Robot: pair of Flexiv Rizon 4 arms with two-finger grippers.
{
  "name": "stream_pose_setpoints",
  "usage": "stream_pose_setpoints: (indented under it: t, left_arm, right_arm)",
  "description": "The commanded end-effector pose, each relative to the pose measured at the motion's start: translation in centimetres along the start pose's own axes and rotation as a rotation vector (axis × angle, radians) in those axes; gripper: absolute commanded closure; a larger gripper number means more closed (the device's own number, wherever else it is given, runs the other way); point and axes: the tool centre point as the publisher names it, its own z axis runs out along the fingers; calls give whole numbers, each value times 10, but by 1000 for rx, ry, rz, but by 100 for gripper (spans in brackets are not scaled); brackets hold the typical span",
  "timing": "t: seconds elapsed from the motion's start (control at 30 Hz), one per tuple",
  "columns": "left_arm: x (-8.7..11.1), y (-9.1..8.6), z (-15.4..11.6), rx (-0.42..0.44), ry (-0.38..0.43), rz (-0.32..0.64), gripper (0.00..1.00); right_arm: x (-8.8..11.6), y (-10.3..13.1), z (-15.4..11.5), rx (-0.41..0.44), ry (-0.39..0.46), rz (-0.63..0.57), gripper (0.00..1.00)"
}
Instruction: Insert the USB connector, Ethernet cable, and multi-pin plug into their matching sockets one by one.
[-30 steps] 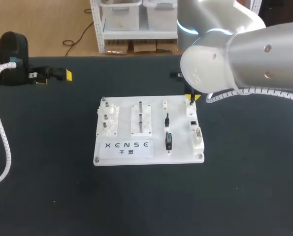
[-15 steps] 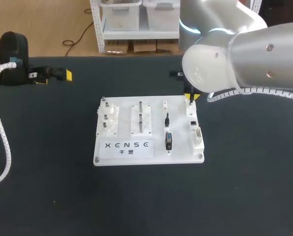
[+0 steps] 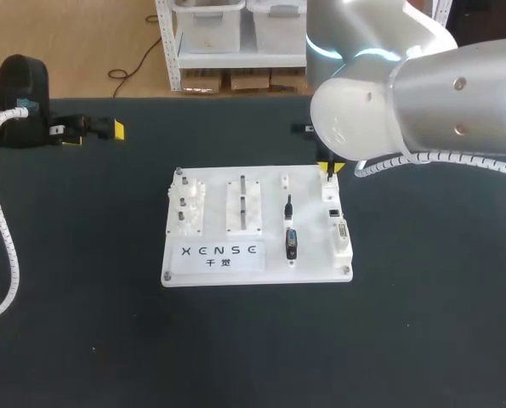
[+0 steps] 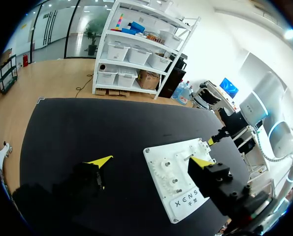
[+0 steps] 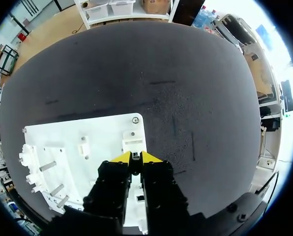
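The right gripper [image 5: 135,157] stands over the board's [image 3: 310,238] far right corner, its yellow tips nearly together and pinched on a small black connector [image 3: 330,177] that points down at the corner socket block. In the board's near right part, a slim black plug [image 3: 289,206] and the multi-pin plug [image 3: 292,243] lie in a line, just beside the strip of sockets [image 3: 341,231] along the right edge. The left gripper [image 4: 150,161] hangs well off the board's far left, fingers spread wide and holding nothing.
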Motion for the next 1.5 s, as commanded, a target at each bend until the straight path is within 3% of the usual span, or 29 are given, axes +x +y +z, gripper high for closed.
stream_pose_setpoints:
  t: [0.03,1.4,1.47,1.5]
  left_arm:
    - [0,0,0,0,0,0,0]
    - [0,0,0,0,0,0,0]
    - [0,0,0,0,0,0,0]
    - [0,0,0,0,0,0,0]
  right_arm:
    - [-3,4,9,-1,2,-4,100]
    - [-2,2,12,9,-12,-8,99]
    - [-2,2,9,10,-18,-2,48]
    - [-2,2,7,7,-19,2,0]
